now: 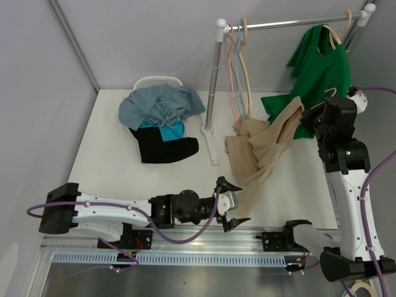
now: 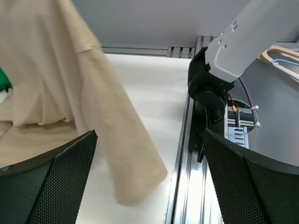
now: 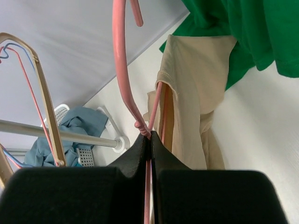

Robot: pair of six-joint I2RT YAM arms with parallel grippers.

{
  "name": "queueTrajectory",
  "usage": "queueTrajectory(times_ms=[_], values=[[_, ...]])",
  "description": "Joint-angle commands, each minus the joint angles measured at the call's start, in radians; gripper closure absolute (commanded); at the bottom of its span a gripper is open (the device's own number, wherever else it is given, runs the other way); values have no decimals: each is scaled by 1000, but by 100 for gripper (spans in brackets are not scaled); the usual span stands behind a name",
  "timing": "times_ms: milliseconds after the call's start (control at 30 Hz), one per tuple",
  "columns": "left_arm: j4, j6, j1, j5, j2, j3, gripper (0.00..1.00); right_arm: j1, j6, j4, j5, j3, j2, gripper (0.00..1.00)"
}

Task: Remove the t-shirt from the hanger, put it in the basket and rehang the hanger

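White table (image 1: 105, 161): clothes pile (image 1: 162, 124) over basket (image 1: 158, 81), rack base (image 1: 212, 151), beige t-shirt (image 1: 250, 154) hem apparently resting.

A heap of clothes (image 1: 162, 124) lies at the upper left of the white surface (image 1: 105, 167): a grey-blue garment (image 1: 162, 104) over a teal garment (image 1: 170, 131) and a black garment (image 1: 166, 149), against a white slotted plastic basket (image 1: 158, 81). At the upper right, a silver metal clothes rail (image 1: 278, 24) on a white post (image 1: 212, 93) carries thin empty beige and blue hangers (image 1: 240, 74) and a hanging green garment (image 1: 318, 68).
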Motion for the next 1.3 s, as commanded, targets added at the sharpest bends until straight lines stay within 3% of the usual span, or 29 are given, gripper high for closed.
queueTrajectory(times_ms=[0, 167, 267, 367, 467, 500, 633, 700, 867, 967, 1133, 1267], values=[[223, 26, -19, -56, 58, 14, 1, 10, 51, 54, 7, 28, -9, 100], [249, 29, 1, -109, 218, 114, 1, 35, 38, 54, 2, 46, -11, 100], [149, -60, 71, -92, 329, 207, 1, 44, 32, 57, -7, 46, -15, 100], [69, -140, 145, -35, 395, 313, 13, 55, 29, 62, -24, 52, -17, 100], [61, -129, 162, -6, 423, 352, 57, 59, 20, 57, -32, 60, -12, 100], [41, -126, 162, 8, 425, 358, 99, 59, 17, 59, -30, 60, -9, 100], [34, -137, 152, 84, 374, 338, 99, 59, -20, 60, 16, 83, 21, 100], [65, -137, 110, 82, 321, 248, 99, 58, -49, 71, 49, 101, 49, 100], [159, -96, -69, 17, 143, 53, 99, 42, -94, 105, 89, 121, 113, 100], [197, -135, -135, 55, 103, -14, 99, 12, -97, 126, 80, 114, 147, 100], [245, -165, -171, 36, 148, -67, 99, -11, -101, 125, 4, 115, 163, 100], [256, -146, -126, -69, 251, 5, 99, 6, -112, 100, -59, 114, 138, 100]])
